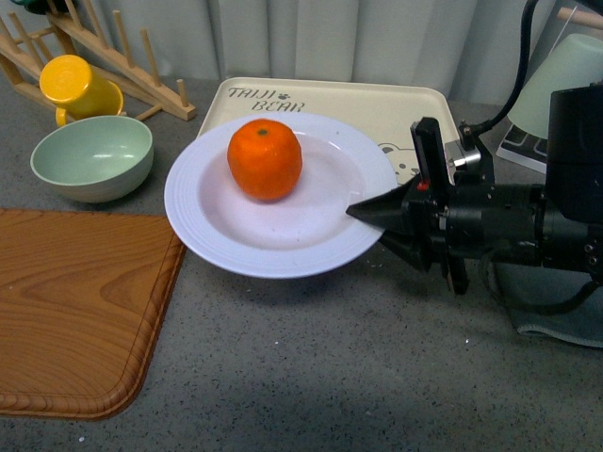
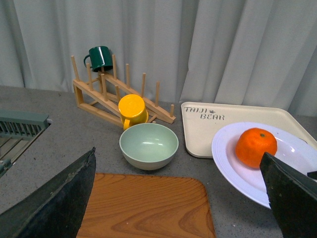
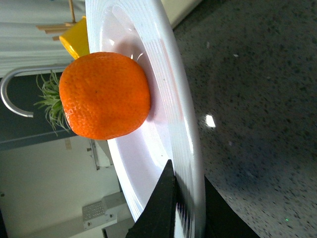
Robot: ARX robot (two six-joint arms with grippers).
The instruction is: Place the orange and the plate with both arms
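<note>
**Right arm.** The right gripper is closed on the right-hand rim of a wide round white plate with a ridged rim. In the right wrist view, its black fingers sit one on each face of the rim, pinching it.

**Plate.** It is held up ahead of centre, above the grey speckled counter. Its far edge overlaps a rectangular beige tray printed "TAIJI BEAR". A dark shadow lies under the near edge, and the near edge looks clear of the counter.

**Fruit.** A round bright orange with a small green stem dimple sits in the plate's deep centre, towards the far left of it and well apart from the gripper.

**Left arm.** It is seen only in its own wrist view. The left gripper is spread wide with nothing between its fingers.

**Surroundings.**
- A pale green bowl stands left of the plate, near it but not touching.
- A yellow cup lies behind the bowl, against a slatted wooden rack.
- A dark green mug hangs on the rack.
- A wooden cutting board with rounded corners lies at near left.
</note>
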